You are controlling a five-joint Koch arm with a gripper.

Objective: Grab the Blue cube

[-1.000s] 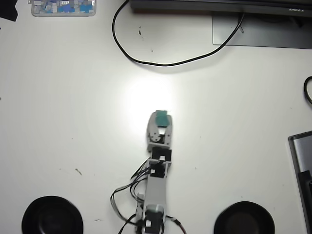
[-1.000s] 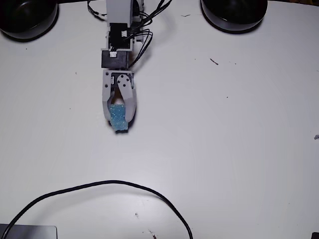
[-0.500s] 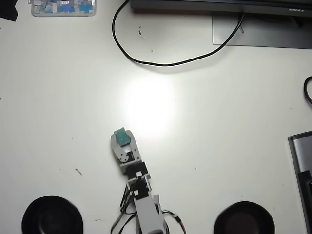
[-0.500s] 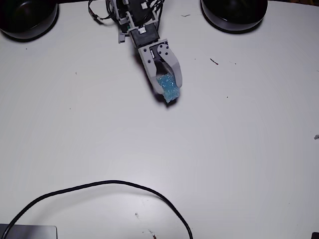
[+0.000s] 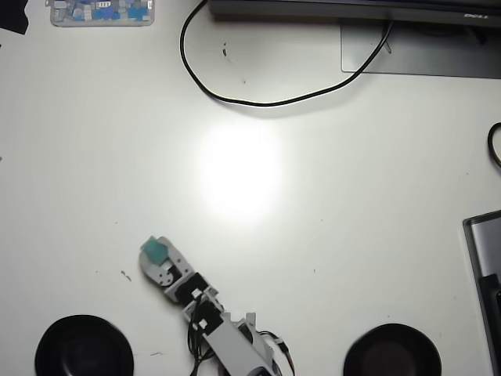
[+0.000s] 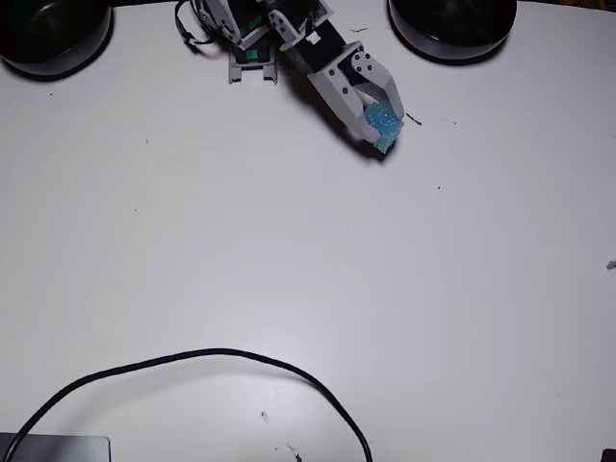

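Between black bowls (image 6: 450, 27), claw (image 6: 383, 130) gripping blue cube (image 6: 381, 123)

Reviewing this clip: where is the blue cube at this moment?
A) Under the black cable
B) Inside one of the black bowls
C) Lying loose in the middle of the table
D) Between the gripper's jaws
D: in the fixed view the blue cube sits between the jaws of the gripper, away from both black bowls and the black cable.
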